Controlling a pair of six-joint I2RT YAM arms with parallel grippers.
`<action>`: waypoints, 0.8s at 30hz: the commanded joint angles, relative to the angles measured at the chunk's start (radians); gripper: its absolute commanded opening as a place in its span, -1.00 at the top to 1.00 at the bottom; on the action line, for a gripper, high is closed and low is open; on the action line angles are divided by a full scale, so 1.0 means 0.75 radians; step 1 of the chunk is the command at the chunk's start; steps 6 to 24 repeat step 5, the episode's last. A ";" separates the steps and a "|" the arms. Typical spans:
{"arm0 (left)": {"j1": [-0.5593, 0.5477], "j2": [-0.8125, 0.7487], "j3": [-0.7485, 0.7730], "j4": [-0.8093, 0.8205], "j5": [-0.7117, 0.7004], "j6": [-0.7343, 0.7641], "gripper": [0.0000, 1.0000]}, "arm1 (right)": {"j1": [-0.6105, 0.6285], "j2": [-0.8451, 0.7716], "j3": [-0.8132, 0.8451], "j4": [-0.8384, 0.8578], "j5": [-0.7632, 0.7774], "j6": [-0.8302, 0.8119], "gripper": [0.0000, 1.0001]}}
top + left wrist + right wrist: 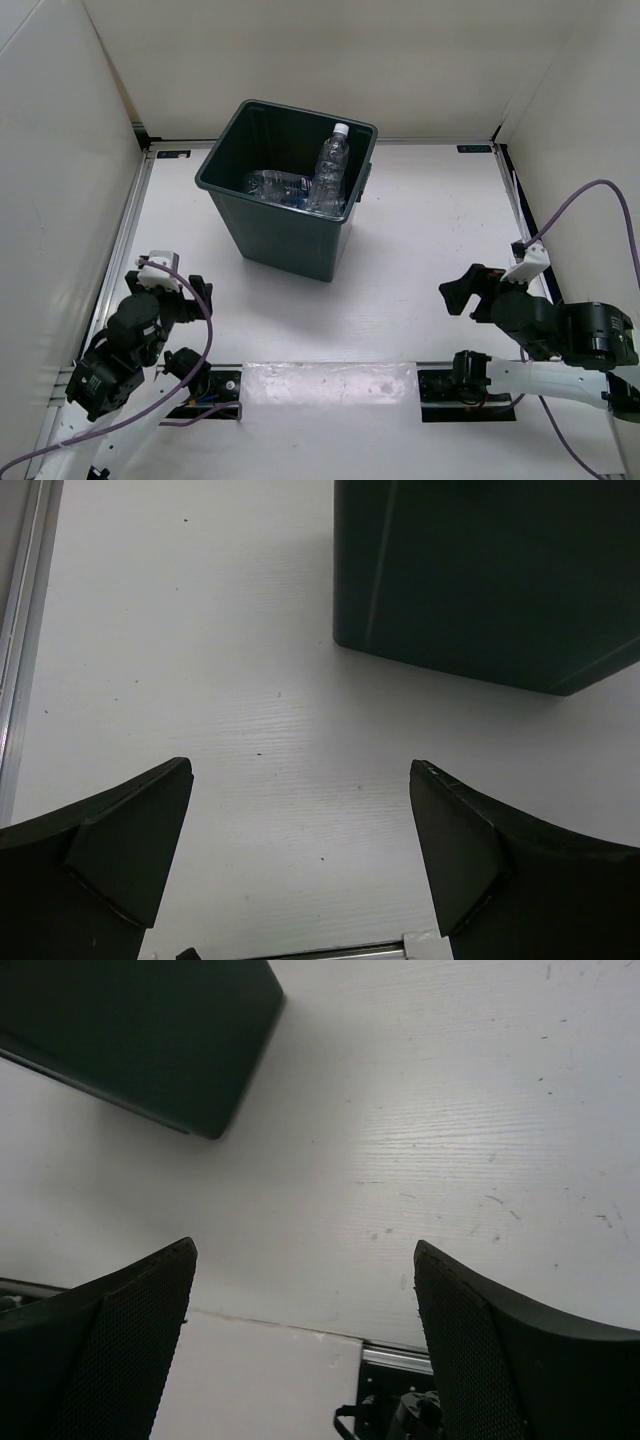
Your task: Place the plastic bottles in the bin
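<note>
The dark grey-green bin (262,225) stands at the back middle of the table. Inside it, one clear plastic bottle (330,170) with a white cap leans upright against the right wall and another clear bottle (275,185) lies on its side. My left gripper (195,293) hangs open and empty near the front left, with the bin's base (480,580) ahead in the left wrist view. My right gripper (462,291) is open and empty at the front right, and the bin's base (140,1040) shows at the upper left of the right wrist view.
White walls enclose the table on the left, back and right. A metal rail (125,240) runs along the left edge. Black arm mounts (460,392) and a taped strip (330,382) sit at the near edge. Purple cables (590,195) trail from both arms.
</note>
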 commanded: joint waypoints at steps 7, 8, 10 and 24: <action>0.006 0.033 0.046 -0.069 -0.209 -0.144 -1.00 | 0.108 0.069 0.072 -0.403 0.137 0.275 -0.81; 0.006 0.033 0.046 -0.069 -0.209 -0.144 -1.00 | 0.108 0.069 0.072 -0.403 0.137 0.275 -0.81; 0.006 0.033 0.046 -0.069 -0.209 -0.144 -1.00 | 0.108 0.069 0.072 -0.403 0.137 0.275 -0.81; 0.006 0.033 0.046 -0.069 -0.209 -0.144 -1.00 | 0.108 0.069 0.072 -0.403 0.137 0.275 -0.81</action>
